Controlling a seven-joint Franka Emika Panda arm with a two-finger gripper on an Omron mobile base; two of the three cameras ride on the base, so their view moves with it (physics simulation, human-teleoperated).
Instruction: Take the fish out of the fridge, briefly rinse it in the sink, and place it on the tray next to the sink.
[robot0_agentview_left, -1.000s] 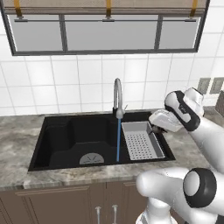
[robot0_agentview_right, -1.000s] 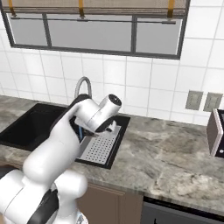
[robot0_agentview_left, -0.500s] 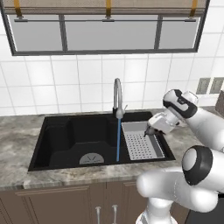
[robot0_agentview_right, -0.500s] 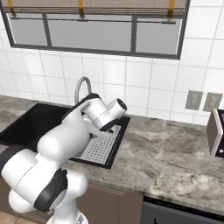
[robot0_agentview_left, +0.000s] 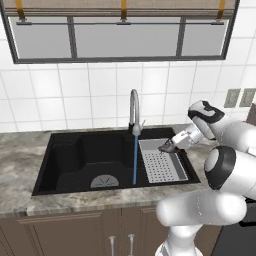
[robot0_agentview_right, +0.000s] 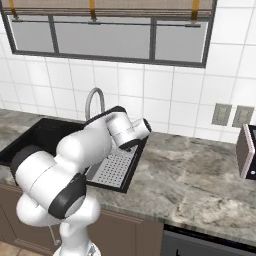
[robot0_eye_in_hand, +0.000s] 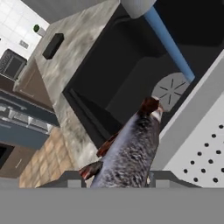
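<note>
A white robot arm (robot0_agentview_right: 85, 150) bends over the black sink (robot0_agentview_right: 35, 137) set in a grey marbled counter (robot0_agentview_right: 200, 175), its wrist lowered above a perforated grey tray (robot0_agentview_right: 112, 170) at the basin's right edge. The jaws and whatever they carry are hidden behind the arm. A curved chrome tap (robot0_agentview_right: 95, 100) rises behind, against white tiles, beneath a wide window (robot0_agentview_right: 105, 35). Two wall sockets (robot0_agentview_right: 231, 115) sit to the right.
</note>
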